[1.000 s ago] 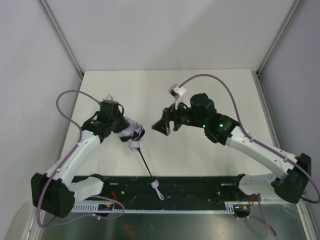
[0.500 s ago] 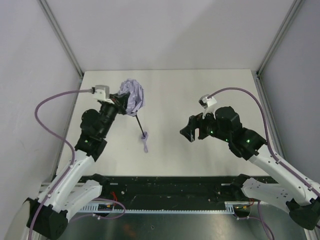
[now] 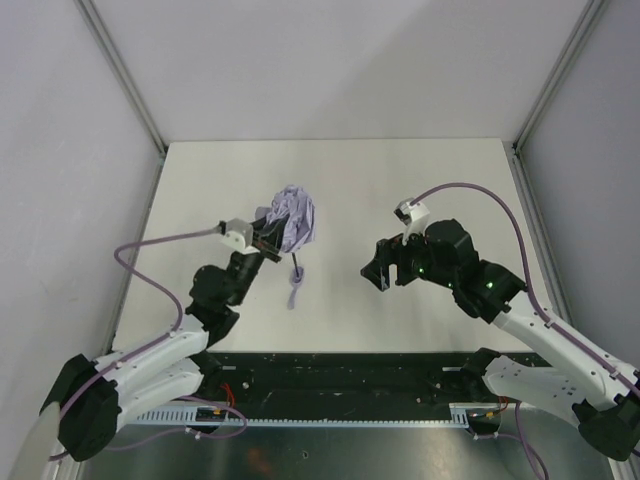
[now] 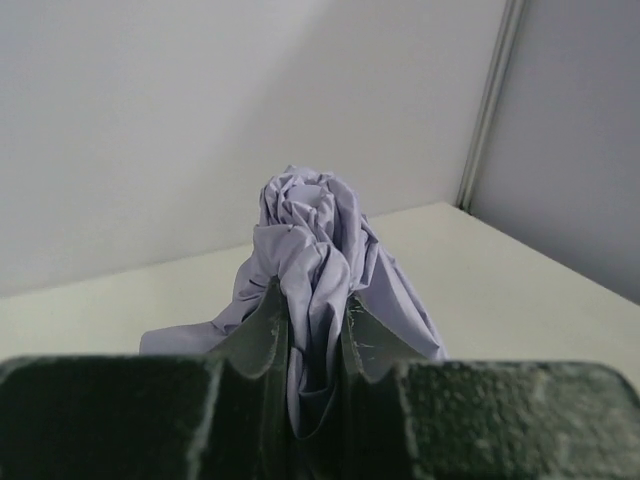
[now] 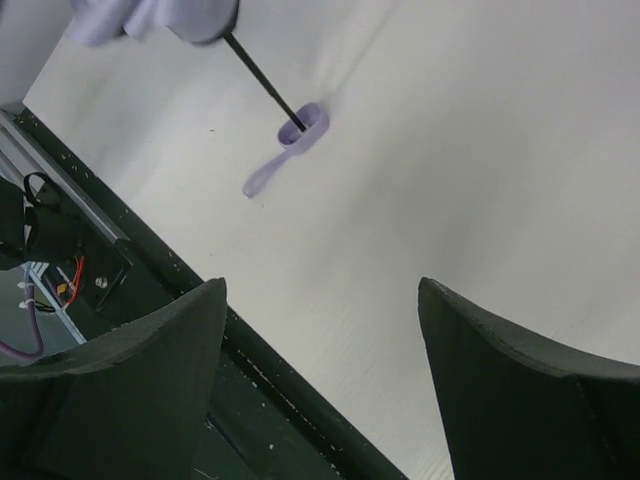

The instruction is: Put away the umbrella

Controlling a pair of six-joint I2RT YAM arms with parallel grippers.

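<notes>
We have the umbrella point(image 3: 292, 222) in our left gripper point(image 4: 312, 312), whose fingers are pinched tight on a fold of the bunched lavender canopy point(image 4: 318, 225). It is held above the middle of the white table point(image 3: 420, 180). The thin black shaft point(image 5: 262, 70) is drawn out and slants down to the small handle point(image 5: 304, 128), with the wrist loop point(image 5: 262, 178) trailing beside it. We cannot tell whether the handle rests on the table or hangs just over it. Our right gripper point(image 5: 322, 340) holds nothing; its fingers are spread wide, and it hovers well to the right of the handle.

Our main worry is the hold, which is on cloth alone and not on the shaft or ribs. The fabric could slide through the fingers, or the canopy could unfurl and let the whole umbrella sag or drop. The shaft also looks to be at full length, so pushing on the handle off-axis to collapse it may bend the shaft or skid the handle sideways. If the right gripper closes on the floppy loop and not on the handle, it will have nothing firm to push against.
</notes>
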